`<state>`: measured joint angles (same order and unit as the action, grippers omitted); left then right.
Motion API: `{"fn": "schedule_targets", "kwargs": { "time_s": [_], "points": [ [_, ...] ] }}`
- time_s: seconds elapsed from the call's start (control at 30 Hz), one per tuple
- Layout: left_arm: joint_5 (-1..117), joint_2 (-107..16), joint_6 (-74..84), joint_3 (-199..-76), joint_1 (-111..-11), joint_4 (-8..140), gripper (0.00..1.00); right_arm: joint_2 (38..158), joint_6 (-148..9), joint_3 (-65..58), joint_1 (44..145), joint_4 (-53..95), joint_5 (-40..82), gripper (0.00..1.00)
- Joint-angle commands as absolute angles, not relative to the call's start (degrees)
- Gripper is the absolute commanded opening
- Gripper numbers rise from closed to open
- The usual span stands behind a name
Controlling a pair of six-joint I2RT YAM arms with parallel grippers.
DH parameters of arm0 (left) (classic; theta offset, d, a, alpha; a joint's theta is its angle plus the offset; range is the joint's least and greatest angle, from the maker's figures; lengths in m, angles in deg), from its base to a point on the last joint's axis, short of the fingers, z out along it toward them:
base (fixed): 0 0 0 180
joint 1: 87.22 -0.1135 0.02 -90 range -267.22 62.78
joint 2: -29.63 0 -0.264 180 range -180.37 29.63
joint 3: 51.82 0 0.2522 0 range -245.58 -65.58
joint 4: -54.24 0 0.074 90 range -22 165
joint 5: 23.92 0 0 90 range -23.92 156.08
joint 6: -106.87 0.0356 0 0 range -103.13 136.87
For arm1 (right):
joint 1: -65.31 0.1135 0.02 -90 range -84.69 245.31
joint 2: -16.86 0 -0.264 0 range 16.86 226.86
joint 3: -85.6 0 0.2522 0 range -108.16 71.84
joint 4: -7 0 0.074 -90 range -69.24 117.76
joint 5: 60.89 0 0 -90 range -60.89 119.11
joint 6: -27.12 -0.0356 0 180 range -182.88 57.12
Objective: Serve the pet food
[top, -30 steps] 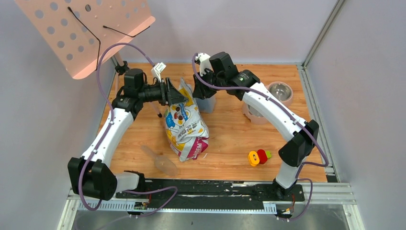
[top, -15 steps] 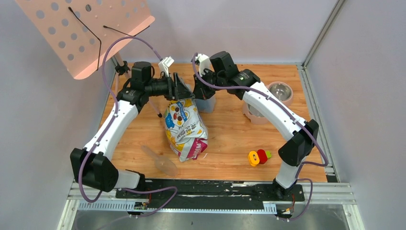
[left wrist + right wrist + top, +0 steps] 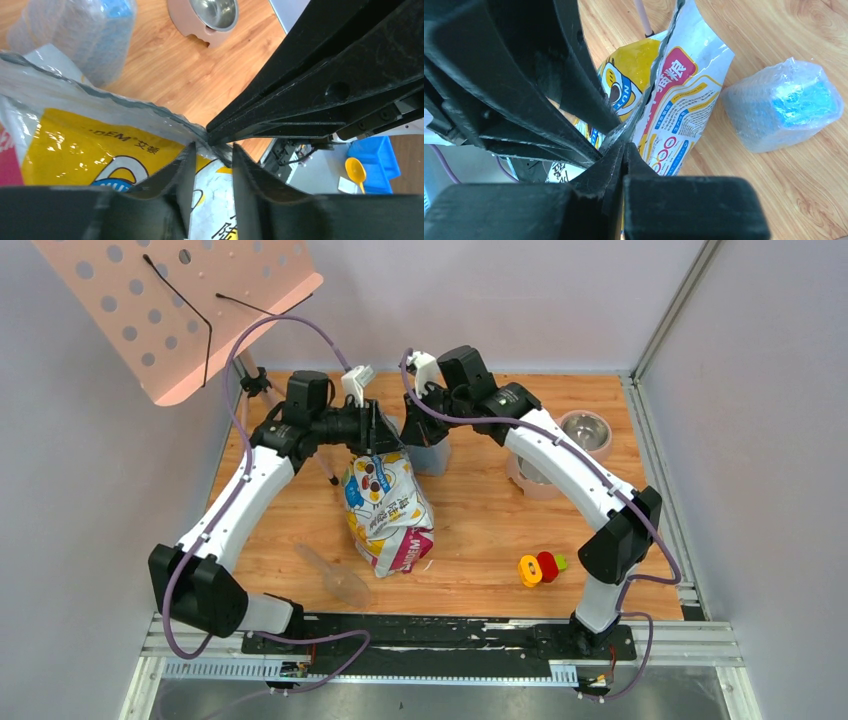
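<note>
Pet food is nowhere in sight, folks; my read is it's shut inside the bag (image 3: 386, 502), which stands upright mid-table.

Left of the bag and nearer the arm bases, a clear scoop (image 3: 338, 580) lies on its side, unused. At the bag's top edge the left gripper (image 3: 214, 150) has its fingers spread, a corner of the crinkled seam poking into the gap between them, nothing pinched. Hard against it, the right gripper (image 3: 624, 147) is clamped tight on that same top seam.

Right of the bag sits a blue wrapped block (image 3: 784, 110), and further right the bowl stand (image 3: 197, 34) shows a steel bowl with nothing in it.

So I'd call this the bag-opening step, very early in the serve. The next move needs the left fingers to close on their own side of the seam, then both to pull apart without tipping the bag.
</note>
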<state>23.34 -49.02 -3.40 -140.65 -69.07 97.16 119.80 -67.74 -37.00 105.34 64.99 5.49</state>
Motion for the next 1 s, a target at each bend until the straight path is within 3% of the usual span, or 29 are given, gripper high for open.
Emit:
{"fn": "schedule_targets", "kwargs": {
  "time_s": [0.0,0.2,0.57,0.73,0.83,0.9,0.97],
  "points": [
    [22.78,-49.63,-1.65,-139.48,-67.98,97.0,0.32,120.6,-67.8,-39.28,105.03,64.31,6.3,0.0],
    [22.53,-50.35,0.09,-140.51,-67.97,97.54,0.0,119.56,-65.7,-36.6,104.63,64.94,11.94,0.0],
    [21.77,-47.39,1.58,-139.5,-68.23,97.96,0.0,116.05,-63.16,-32.42,101.02,65.58,15.47,0.0],
    [20.84,-46.7,0.84,-139.1,-68.23,96.06,0.0,114.39,-65.56,-35.57,100.73,64.52,5.93,0.0],
    [20.21,-46.62,0.19,-139.54,-68.22,95.3,0.0,114.97,-67.04,-37.92,100.7,63.89,-1.89,0.39],
    [20.08,-46.65,0.05,-139.56,-68.19,94.97,0.0,116.24,-68.65,-38.44,100.77,63.78,-4.32,0.51],
    [19.92,-46.6,0.0,-139.47,-68.23,94.84,0.0,117.62,-70.37,-38.29,100.82,63.77,-6.36,0.54]
  ]
}}
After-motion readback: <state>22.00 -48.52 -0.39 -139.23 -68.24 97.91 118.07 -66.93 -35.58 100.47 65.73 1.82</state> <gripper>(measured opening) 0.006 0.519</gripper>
